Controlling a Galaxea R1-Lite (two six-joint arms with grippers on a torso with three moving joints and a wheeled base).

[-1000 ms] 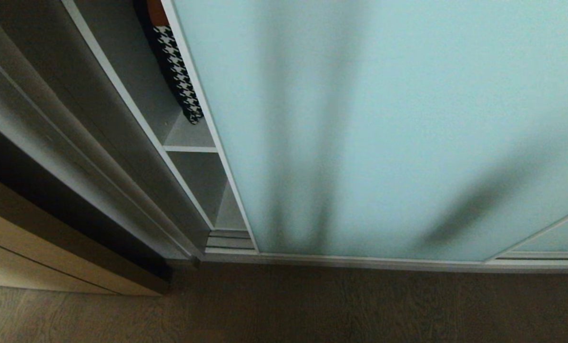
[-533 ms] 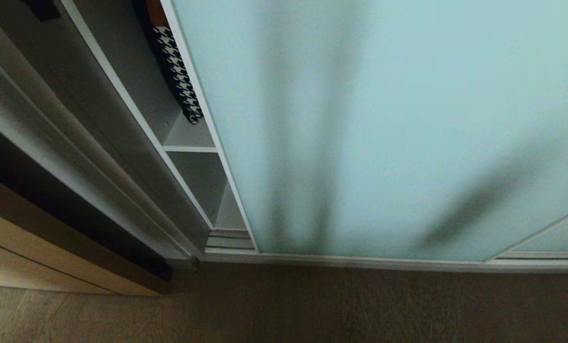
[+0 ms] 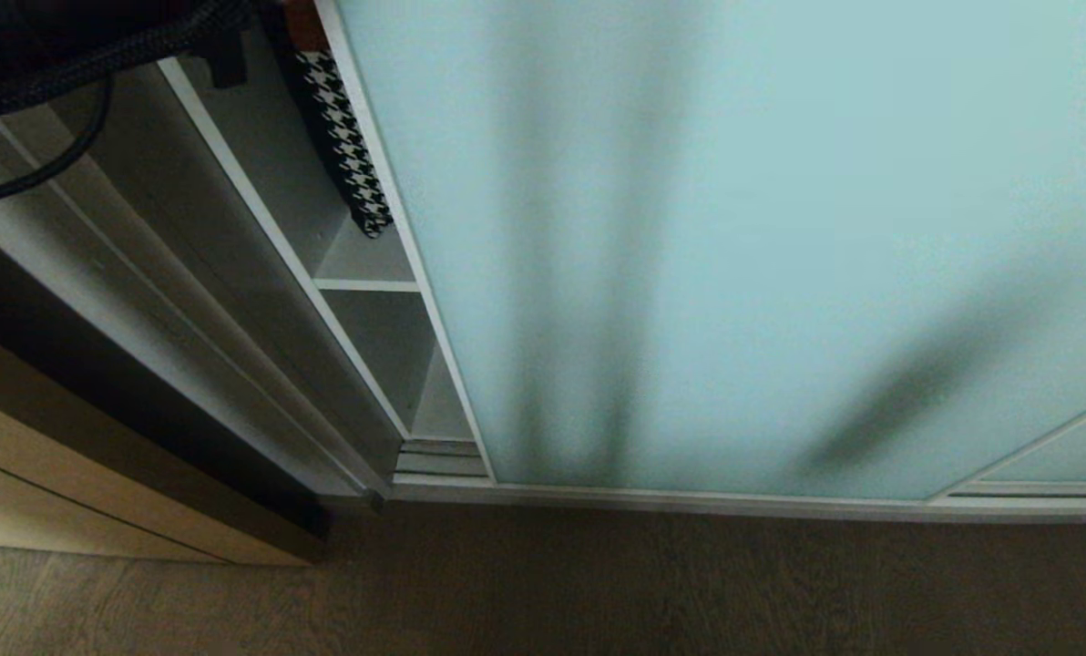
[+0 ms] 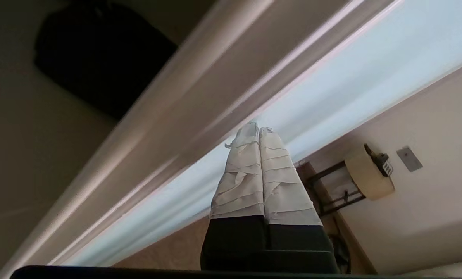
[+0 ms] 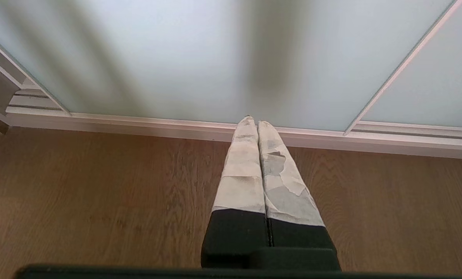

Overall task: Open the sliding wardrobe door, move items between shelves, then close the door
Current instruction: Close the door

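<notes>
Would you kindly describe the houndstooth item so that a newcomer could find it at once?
Start at the big frosted aqua sliding wardrobe door and go to its left edge, where a narrow gap shows grey shelves. The houndstooth piece stands there on a shelf, the only black-and-white checked thing among plain grey boards.

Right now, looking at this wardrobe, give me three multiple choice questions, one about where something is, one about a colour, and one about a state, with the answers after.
1. Where is the houndstooth piece?
A. on the floor
B. in the open gap left of the sliding door
C. in a claw

2. What colour is the door's glass?
A. pale aqua
B. red
C. black

3. How is the left claw?
A. wide open
B. shut on cloth
C. shut, empty

Answers:
1 B, the head view shows it resting on a shelf beside the door's edge.
2 A, the frosted panel is pale aqua.
3 C, the left wrist view shows the taped fingers pressed together, holding nothing.
</notes>
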